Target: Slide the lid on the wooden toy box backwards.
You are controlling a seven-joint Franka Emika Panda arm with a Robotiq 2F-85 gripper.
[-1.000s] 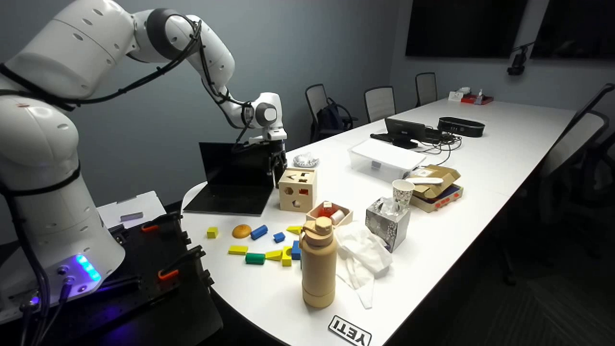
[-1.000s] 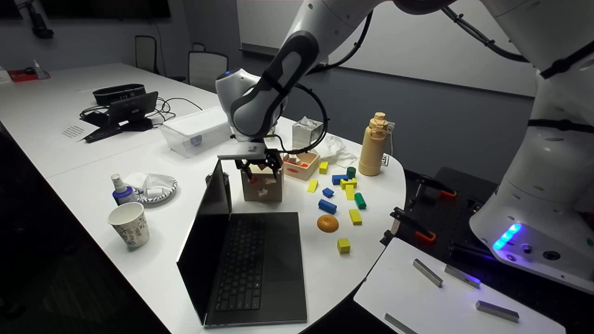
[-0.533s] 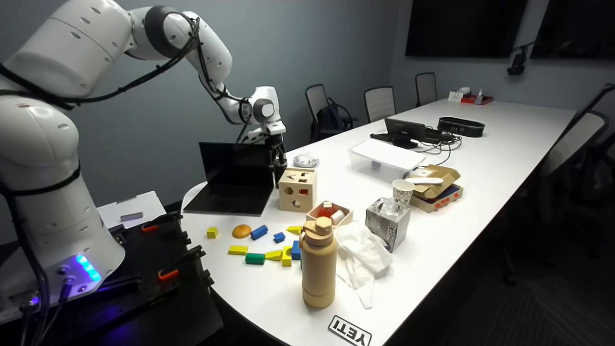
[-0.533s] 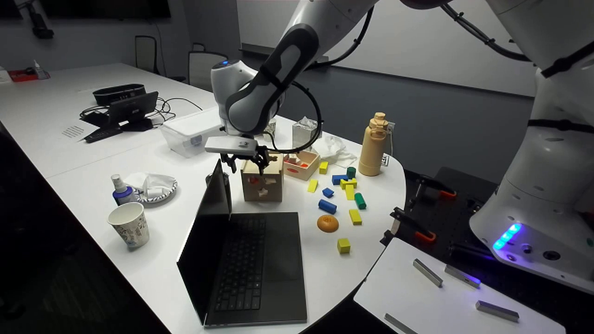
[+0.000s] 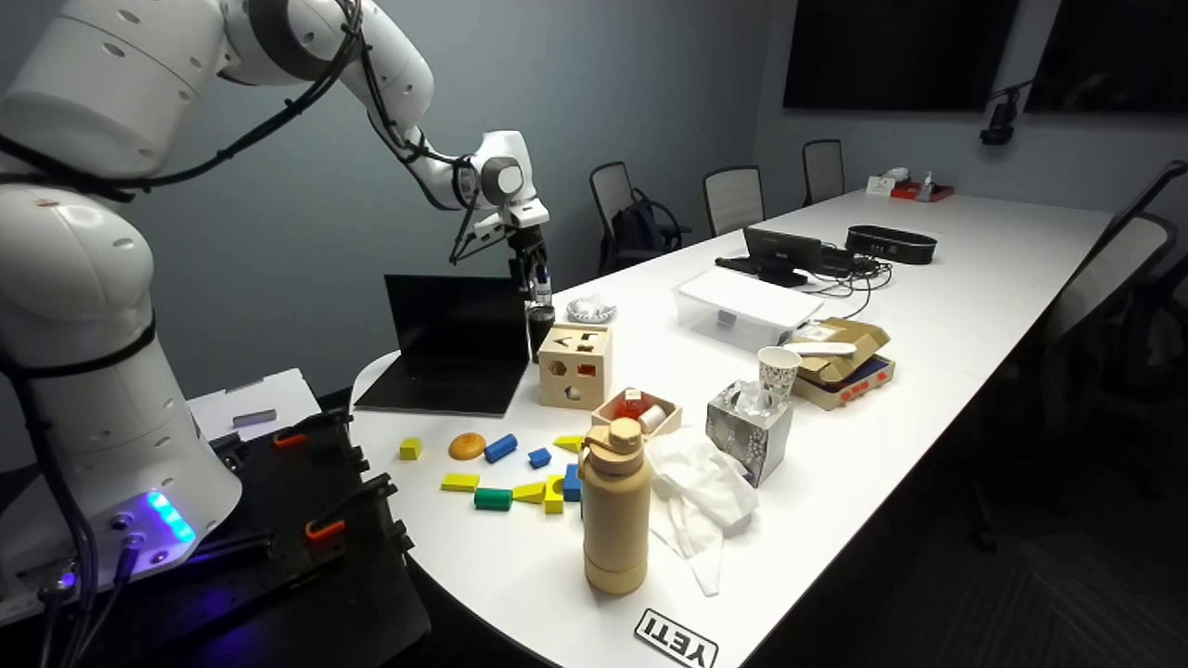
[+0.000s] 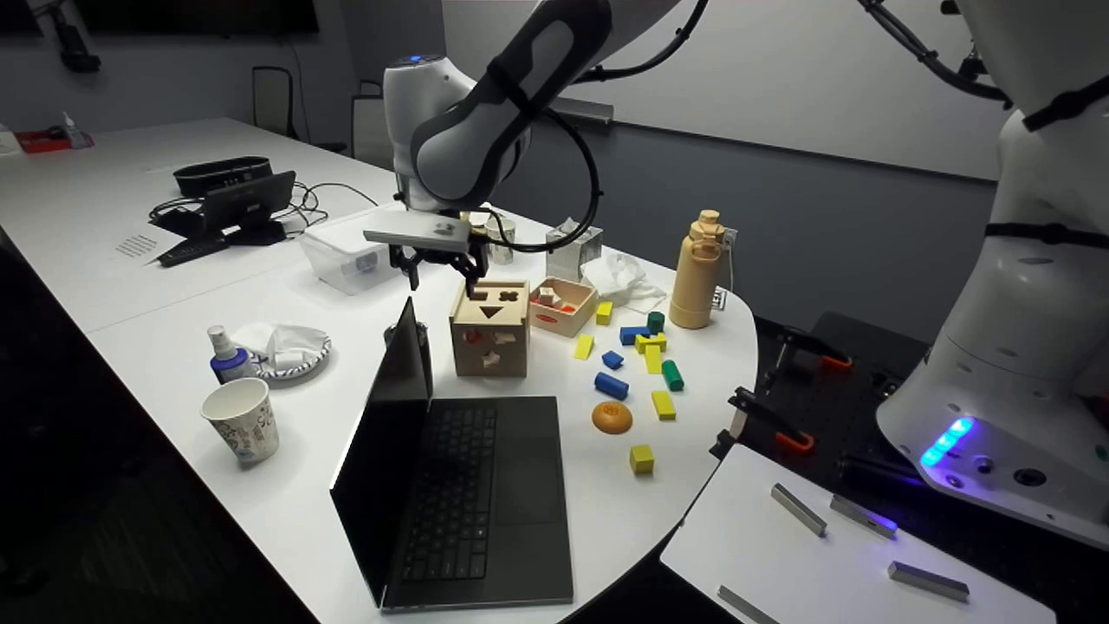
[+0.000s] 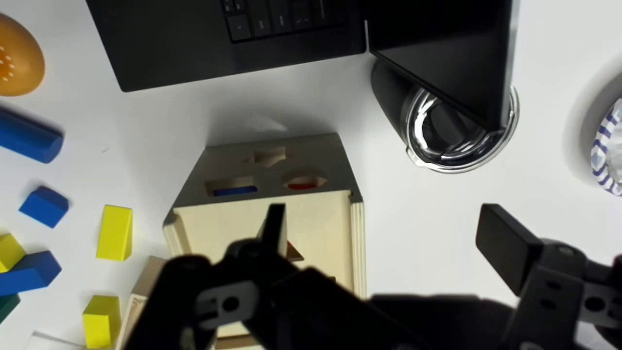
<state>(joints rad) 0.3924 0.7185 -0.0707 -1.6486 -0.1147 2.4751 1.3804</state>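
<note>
The wooden toy box [image 6: 469, 362] is a light-wood cube with shaped cut-out holes, standing upright on the table beside the laptop. It also shows in an exterior view [image 5: 594, 394] and in the wrist view [image 7: 318, 150]. The lid [image 6: 516, 312] is the flat light panel with holes on its top, lying between raised side rails; in the wrist view the lid [image 7: 323, 218] is partly covered by a finger. My gripper [image 6: 443, 284] is open and empty, raised above the box and off to its tumbler side. In the wrist view the gripper [image 7: 384, 209] has one finger over the lid, the other over bare table.
An open laptop [image 6: 485, 503] and a black tumbler [image 7: 396, 102] stand close to the box. A small open wooden tray [image 6: 559, 322] is on its other side. Loose blocks [image 6: 612, 386], a tan bottle [image 6: 693, 277], a tissue box [image 5: 742, 436] and a paper plate [image 6: 299, 368] are around.
My gripper has risen from around the box's top and shifted away from the tray side, uncovering the lid in an exterior view. The fingers stay open. The box has not visibly moved.
</note>
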